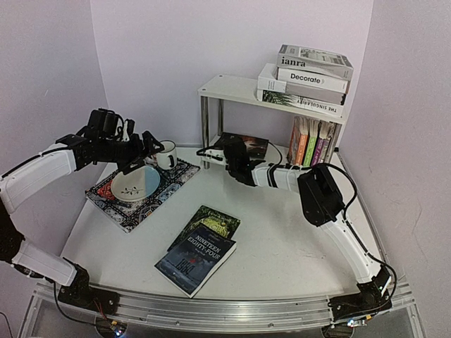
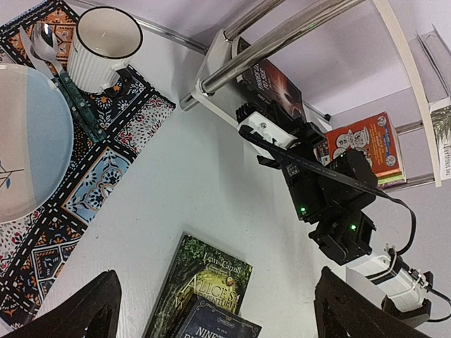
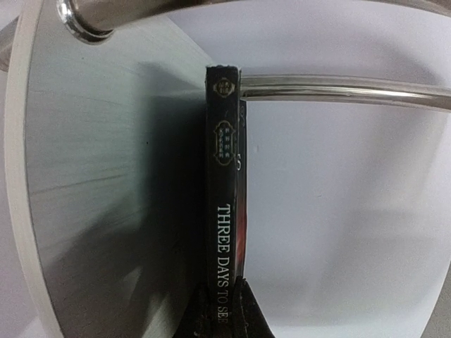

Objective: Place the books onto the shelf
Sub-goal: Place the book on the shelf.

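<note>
My right gripper (image 3: 227,313) is shut on the spine end of a dark book (image 3: 224,183) titled "Three Days to See". It holds the book (image 1: 248,146) flat in the lower tier of the white shelf (image 1: 232,88), close against a board (image 3: 106,176). White and grey hardbacks (image 1: 310,79) are stacked on the top board. Colourful paperbacks (image 1: 310,141) stand upright at the lower right. A green Alice book (image 1: 213,220) and a blue Nineteen Eighty-Four (image 1: 197,259) lie overlapping on the table. My left gripper (image 1: 150,146) hovers open over the mat, holding nothing.
A patterned mat (image 1: 123,208) at the left carries a plate (image 1: 135,183), a white mug (image 1: 166,153) and a spoon (image 2: 44,39). Chrome shelf legs (image 1: 204,127) stand just left of the held book. The right arm (image 1: 320,193) stretches across the table's right side.
</note>
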`<action>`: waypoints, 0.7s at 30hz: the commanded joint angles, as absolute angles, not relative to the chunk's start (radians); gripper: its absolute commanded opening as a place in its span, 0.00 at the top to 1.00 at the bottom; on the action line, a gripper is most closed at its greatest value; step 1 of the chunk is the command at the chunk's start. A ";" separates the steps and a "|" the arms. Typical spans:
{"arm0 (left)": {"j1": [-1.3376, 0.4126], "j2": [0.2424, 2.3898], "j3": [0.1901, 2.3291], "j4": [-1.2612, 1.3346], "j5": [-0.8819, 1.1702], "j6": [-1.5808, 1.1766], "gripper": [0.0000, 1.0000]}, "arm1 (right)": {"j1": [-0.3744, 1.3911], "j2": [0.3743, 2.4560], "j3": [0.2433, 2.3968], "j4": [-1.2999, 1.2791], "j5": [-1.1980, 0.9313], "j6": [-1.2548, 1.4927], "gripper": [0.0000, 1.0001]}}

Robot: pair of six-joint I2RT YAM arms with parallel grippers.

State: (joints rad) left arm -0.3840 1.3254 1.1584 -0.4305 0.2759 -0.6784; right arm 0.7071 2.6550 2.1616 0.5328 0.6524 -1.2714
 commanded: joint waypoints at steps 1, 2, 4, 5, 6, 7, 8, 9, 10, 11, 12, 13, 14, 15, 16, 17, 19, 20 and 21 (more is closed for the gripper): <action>-0.380 1.332 1.189 -0.440 0.270 -0.659 0.03 | 0.706 2.672 2.244 0.556 0.652 -1.237 1.00; -0.380 1.332 1.190 -0.440 0.269 -0.657 0.03 | 0.706 2.672 2.249 0.552 0.650 -1.233 1.00; -0.381 1.334 1.189 -0.440 0.268 -0.657 0.03 | 0.707 2.674 2.257 0.543 0.643 -1.222 1.00; -0.381 1.334 1.189 -0.440 0.269 -0.657 0.03 | 0.708 2.675 2.262 0.539 0.641 -1.218 1.00; -0.379 1.336 1.189 -0.440 0.270 -0.657 0.03 | 0.709 2.676 2.266 0.535 0.638 -1.215 1.00; -0.379 1.336 1.189 -0.440 0.272 -0.656 0.03 | 0.711 2.675 2.271 0.533 0.636 -1.213 0.94; -0.379 1.337 1.189 -0.440 0.274 -0.655 0.03 | 0.712 2.676 2.275 0.533 0.634 -1.211 0.84; -0.379 1.338 1.189 -0.440 0.276 -0.655 0.03 | 0.714 2.677 2.280 0.533 0.635 -1.209 0.72; -0.379 1.338 1.189 -0.440 0.279 -0.657 0.03 | 0.716 2.676 2.284 0.532 0.633 -1.208 0.61; -0.379 1.338 1.188 -0.440 0.283 -0.657 0.03 | 0.718 2.673 2.288 0.532 0.632 -1.205 0.56; -0.379 1.338 1.188 -0.440 0.285 -0.658 0.03 | 0.721 2.668 2.287 0.531 0.631 -1.199 0.54; -0.379 1.337 1.187 -0.440 0.285 -0.658 0.03 | 0.722 2.662 2.286 0.529 0.629 -1.192 0.53; -0.379 1.335 1.185 -0.440 0.285 -0.659 0.02 | 0.725 2.654 2.285 0.527 0.628 -1.185 0.51; -0.379 1.334 1.183 -0.440 0.284 -0.661 0.02 | 0.727 2.642 2.282 0.521 0.625 -1.175 0.49; -0.379 1.332 1.181 -0.441 0.284 -0.663 0.02 | 0.729 2.633 2.273 0.517 0.623 -1.164 0.44; -0.379 1.330 1.178 -0.442 0.284 -0.665 0.02 | 0.732 2.617 2.263 0.511 0.619 -1.152 0.40; -0.379 1.327 1.174 -0.443 0.284 -0.667 0.02 | 0.734 2.593 2.238 0.500 0.608 -1.127 0.32; -0.379 1.325 1.171 -0.443 0.284 -0.669 0.02 | 0.736 2.577 2.230 0.488 0.603 -1.115 0.29; -0.379 1.323 1.170 -0.443 0.285 -0.671 0.02 | 0.737 2.567 2.223 0.472 0.595 -1.101 0.26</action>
